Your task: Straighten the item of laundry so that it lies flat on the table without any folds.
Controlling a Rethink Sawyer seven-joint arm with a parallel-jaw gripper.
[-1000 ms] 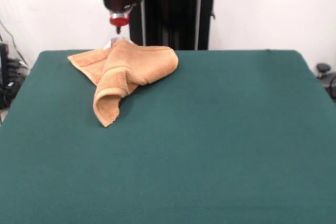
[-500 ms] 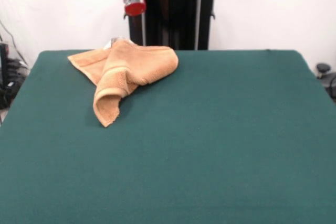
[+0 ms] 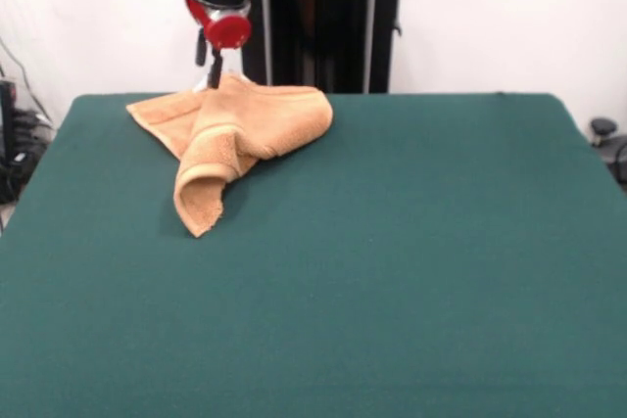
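Note:
The orange-tan towel [image 3: 245,124] lies crumpled at the far left of the green table [image 3: 392,261]. It is folded over itself, with a banded flap [image 3: 201,193] hanging toward the near side. My gripper [image 3: 212,77] comes down from above, under a red and black wrist [image 3: 221,7]. It sits at the towel's far edge, at or just above the cloth. I cannot tell whether it is open or shut, or whether it holds cloth.
The black pedestal [image 3: 333,26] stands behind the table's far edge. Cables and gear [image 3: 15,144] lie off the left edge. A black knob-like object [image 3: 602,129] sits off the right edge. The table spreads wide to the right of the towel and in front of it.
The gripper rose and shifted right, then came back left and down to the towel's far edge. The towel keeps the same shape and place.

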